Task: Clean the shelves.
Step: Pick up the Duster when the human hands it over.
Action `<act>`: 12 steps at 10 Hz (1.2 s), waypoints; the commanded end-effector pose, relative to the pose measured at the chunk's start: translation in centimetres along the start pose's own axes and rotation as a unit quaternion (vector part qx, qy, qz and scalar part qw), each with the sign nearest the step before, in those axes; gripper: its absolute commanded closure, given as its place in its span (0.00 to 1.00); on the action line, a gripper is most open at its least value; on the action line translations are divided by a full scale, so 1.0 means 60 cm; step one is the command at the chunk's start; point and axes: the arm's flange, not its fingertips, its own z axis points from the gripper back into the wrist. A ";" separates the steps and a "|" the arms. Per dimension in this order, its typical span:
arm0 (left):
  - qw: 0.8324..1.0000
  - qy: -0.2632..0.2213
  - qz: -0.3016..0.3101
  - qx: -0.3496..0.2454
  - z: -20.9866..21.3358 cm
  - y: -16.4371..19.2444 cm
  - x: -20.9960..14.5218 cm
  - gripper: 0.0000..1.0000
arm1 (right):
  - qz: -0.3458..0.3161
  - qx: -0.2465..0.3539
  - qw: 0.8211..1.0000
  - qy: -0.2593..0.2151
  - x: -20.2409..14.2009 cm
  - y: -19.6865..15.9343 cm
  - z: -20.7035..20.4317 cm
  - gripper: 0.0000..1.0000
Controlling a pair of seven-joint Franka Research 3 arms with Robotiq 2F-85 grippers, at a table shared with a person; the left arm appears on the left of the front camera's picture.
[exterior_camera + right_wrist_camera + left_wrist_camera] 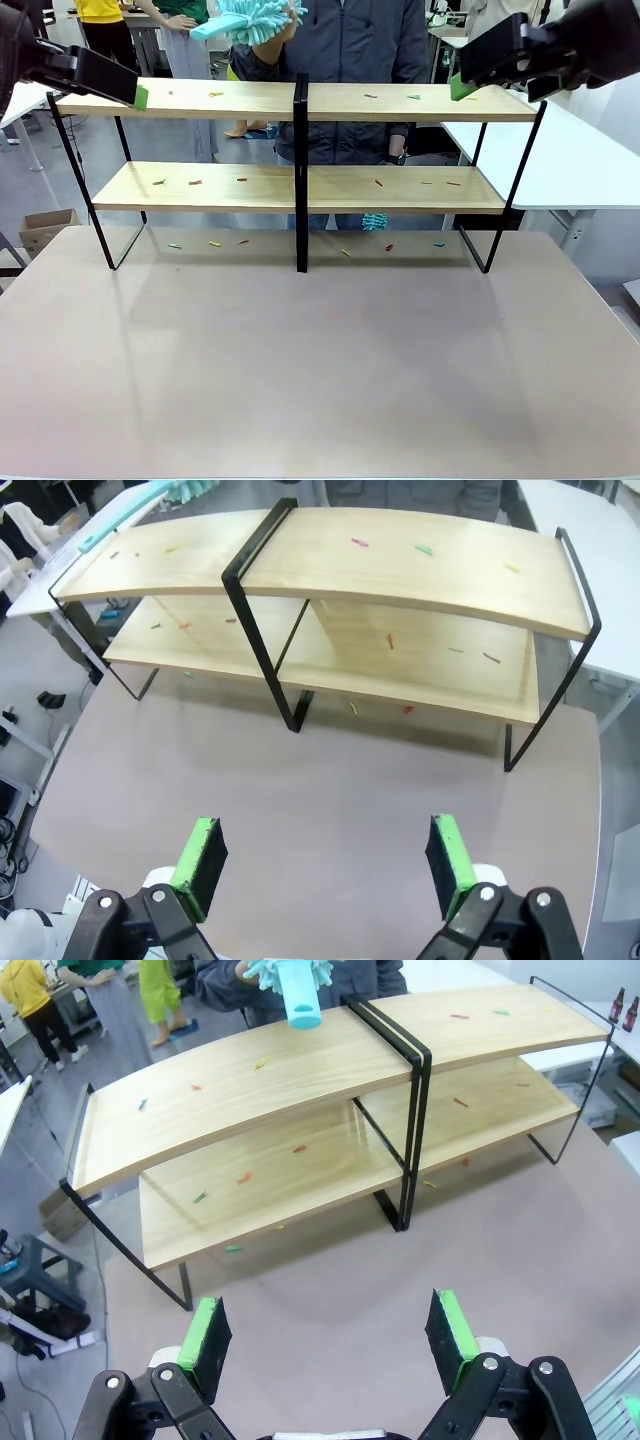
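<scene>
Both our left pincer (328, 1335) and right pincer (325, 865) hang spread and empty; reaching for the duster (262, 20), we risk knocking the shelves (260, 100) or scattering scraps (195, 183).

The shelves (230, 100): smooth pale wood, thin black metal frame; the table (320, 370) perhaps matt laminate.

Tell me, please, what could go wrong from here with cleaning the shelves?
1. The person's duster is near the shelves; the open left gripper, reaching there, might meet it.
2. Sweeping the small coloured scraps off the boards may only drop them on the table, where some already lie.
3. The thin frame could shift if nudged.
</scene>
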 end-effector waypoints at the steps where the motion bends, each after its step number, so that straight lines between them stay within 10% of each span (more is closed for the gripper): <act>1: 1.000 0.000 -0.001 -0.001 0.000 -0.001 0.000 0.00 | 0.026 -0.008 0.999 -0.019 0.002 -0.003 0.005 0.00; 12: 1.000 0.000 -0.001 -0.001 0.000 -0.001 0.000 0.00 | 0.057 -0.040 0.998 -0.010 -0.001 -0.003 -0.010 0.00</act>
